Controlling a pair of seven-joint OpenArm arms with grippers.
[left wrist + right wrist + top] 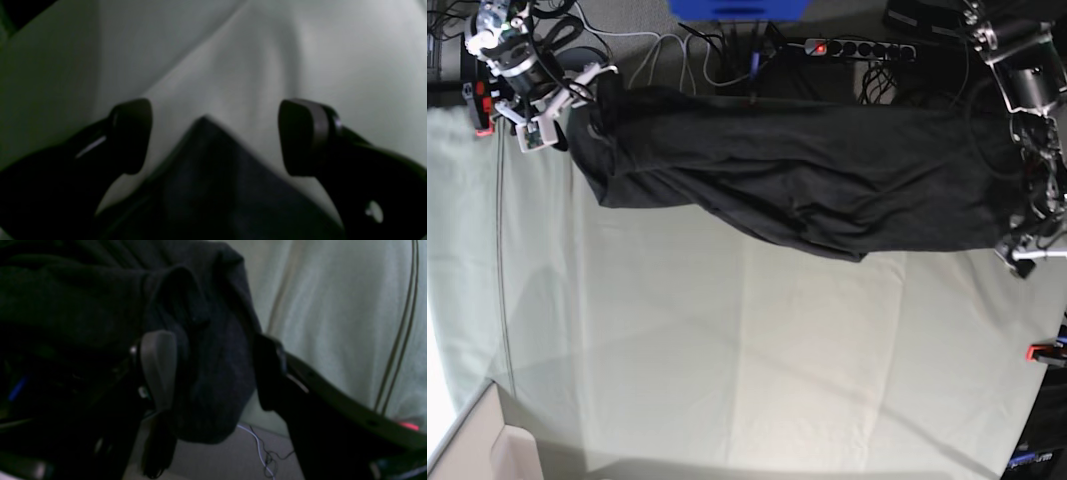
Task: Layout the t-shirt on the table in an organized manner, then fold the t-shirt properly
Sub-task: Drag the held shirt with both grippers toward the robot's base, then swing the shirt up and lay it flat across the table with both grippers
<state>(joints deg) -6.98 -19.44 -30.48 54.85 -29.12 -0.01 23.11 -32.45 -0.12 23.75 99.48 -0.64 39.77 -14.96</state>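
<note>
T-shirt [807, 175] stretches lengthwise between both arms along table's [727, 350] far edge | right gripper [213, 373] part open around bunched end | left gripper [213, 136] spread wide, straddling opposite corner

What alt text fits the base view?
Overhead view: a dark t-shirt lies stretched and bunched across the far side of a pale grey-green cloth-covered table, with the right gripper at one end and the left gripper at the other. Cables and a power strip run behind the table.
</note>
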